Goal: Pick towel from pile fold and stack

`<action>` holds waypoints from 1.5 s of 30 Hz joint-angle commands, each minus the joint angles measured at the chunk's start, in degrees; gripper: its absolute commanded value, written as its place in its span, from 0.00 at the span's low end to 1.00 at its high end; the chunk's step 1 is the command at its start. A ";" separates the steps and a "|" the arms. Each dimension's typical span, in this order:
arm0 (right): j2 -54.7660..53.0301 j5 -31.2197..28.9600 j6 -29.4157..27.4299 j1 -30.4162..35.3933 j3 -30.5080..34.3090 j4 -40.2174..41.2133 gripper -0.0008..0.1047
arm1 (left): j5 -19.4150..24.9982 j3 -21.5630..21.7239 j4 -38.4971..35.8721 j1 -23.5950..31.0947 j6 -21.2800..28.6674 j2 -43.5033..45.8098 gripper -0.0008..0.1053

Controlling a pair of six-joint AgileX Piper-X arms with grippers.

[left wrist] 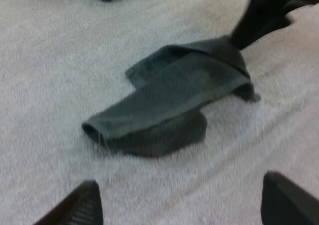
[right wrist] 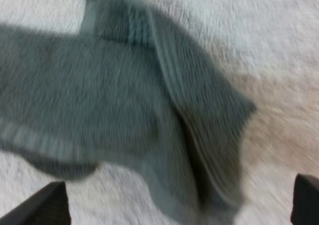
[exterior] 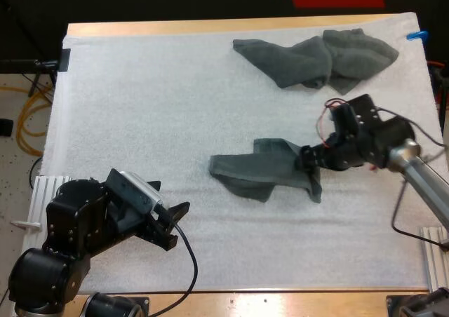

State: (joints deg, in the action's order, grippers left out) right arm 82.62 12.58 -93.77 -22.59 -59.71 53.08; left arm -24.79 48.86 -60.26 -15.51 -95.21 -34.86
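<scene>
On the mat (exterior: 140, 106), about the middle and a bit toward your right arm, one grey-green towel (exterior: 263, 170) lay loosely doubled over, w/ a flap folded back on itself. Your right gripper (exterior: 307, 160) was at that towel's right end. In the high view its fingertips were lost against the dark cloth, so you couldn't read contact there. In the right wrist view its fingers (right wrist: 47, 207) stood wide apart, one on either side of the towel and not pressing on it: spread, w/ nothing held. The towel's ends were cut off in that view, so you got only its mid part and one corner. In the left wrist view the right gripper seemed to meet the cloth's raised end, but you couldn't tell whether it touched or just overlapped.

Your left gripper (exterior: 179, 226) sat near the front of the mat, well apart from the towel. Its fingers were spread wide w/ nothing btwn them, and its own wrist view had both fingertips clear of the cloth, w/ bare mat in the gap.

The pile (exterior: 316, 61) lay crumpled at the mat's far right, near the back edge of the table (exterior: 210, 28). You couldn't tell how many towels were in it, since the folds hid where one ended.
</scene>
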 commanded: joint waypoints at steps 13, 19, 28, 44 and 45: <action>-9.98 -0.54 4.51 0.33 18.72 -7.92 0.81 | 0.18 0.33 -6.75 -0.28 -0.41 -0.12 0.62; -7.23 1.28 6.88 0.33 21.69 -18.25 0.59 | 0.18 0.33 -6.75 -0.28 -0.49 -0.12 0.62; 1.75 4.72 10.56 0.33 21.69 -25.43 0.54 | 0.18 0.33 -6.75 -0.28 -0.49 -0.12 0.62; 2.54 7.16 9.61 0.23 21.69 -21.50 0.01 | 0.18 0.33 -6.65 -0.28 -0.49 -0.12 0.62; 0.84 7.26 7.68 0.11 21.69 -18.47 0.01 | 0.18 0.33 -6.65 -0.28 -0.49 -0.12 0.62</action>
State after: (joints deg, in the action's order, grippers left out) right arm 84.21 18.82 -85.64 -22.56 -38.02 33.07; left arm -24.79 48.86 -66.75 -15.51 -95.49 -34.86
